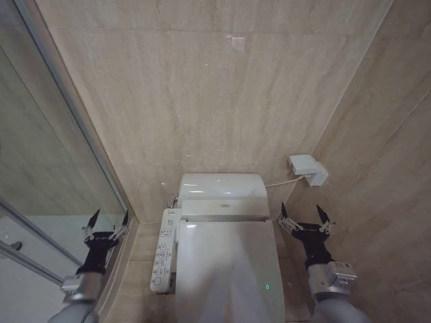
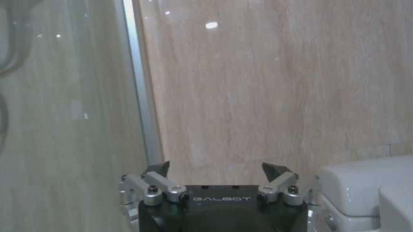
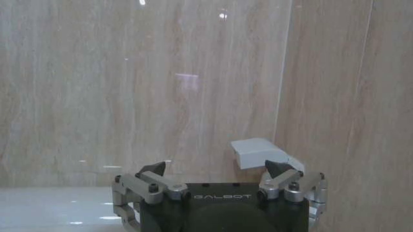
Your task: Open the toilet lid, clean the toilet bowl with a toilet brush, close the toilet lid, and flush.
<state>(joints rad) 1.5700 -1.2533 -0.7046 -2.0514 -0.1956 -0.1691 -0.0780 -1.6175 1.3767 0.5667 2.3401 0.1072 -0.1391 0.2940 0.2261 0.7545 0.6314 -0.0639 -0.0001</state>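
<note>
Toilet lid [image 1: 225, 269] down — claws apart.

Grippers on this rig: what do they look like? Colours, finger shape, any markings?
Both match. The left gripper and right gripper have black bodies with silver metal linkages held by round screws, ending in pointed black fingers. Each wrist view shows GALBOT lettering in pale text on the black housing. In the head view, the forearms behind them are grey with silver wrist collars.

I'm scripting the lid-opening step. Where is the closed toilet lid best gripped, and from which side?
Probably at the toilet lid's long side edge, well forward of the rear hinge: it lies flat and closed, so only its thin rim offers purchase. The open right gripper already hangs beside that edge; the left gripper is past the button panel.
</note>
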